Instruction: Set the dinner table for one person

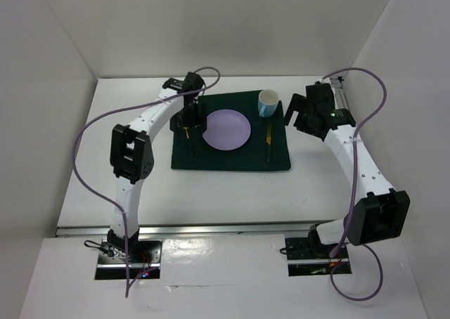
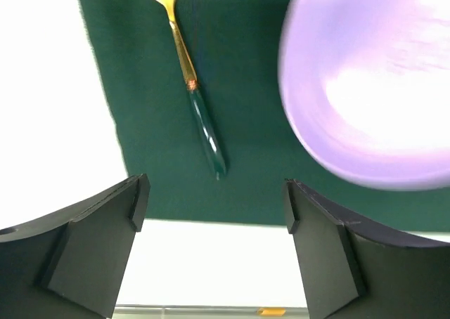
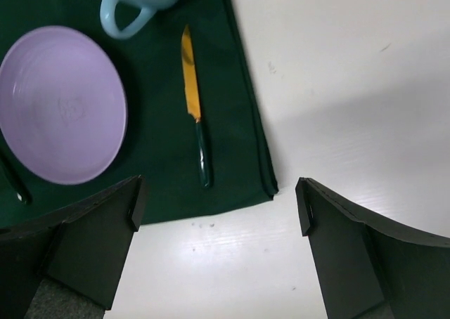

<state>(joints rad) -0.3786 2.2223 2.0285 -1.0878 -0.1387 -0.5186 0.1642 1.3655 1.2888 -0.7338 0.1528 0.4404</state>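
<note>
Dinner table (image 1: 232, 192): white, lying under one green mat (image 1: 232, 161). On mat: one purple plate (image 1: 226, 130) at centre, one blue mug (image 1: 268, 102) at far right corner, one fork (image 1: 188, 140) by left edge, one knife (image 1: 268, 142) toward right edge. Left claw (image 2: 214, 196) spread wide, empty, pointing down above mat's left side. Right claw (image 3: 219, 196) spread wide, empty, just off mat's right edge. Both elbows bent outward.

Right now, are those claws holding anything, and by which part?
Nothing is held. The left gripper and right gripper both stand open and empty; the fork and knife lie free on the mat.
</note>
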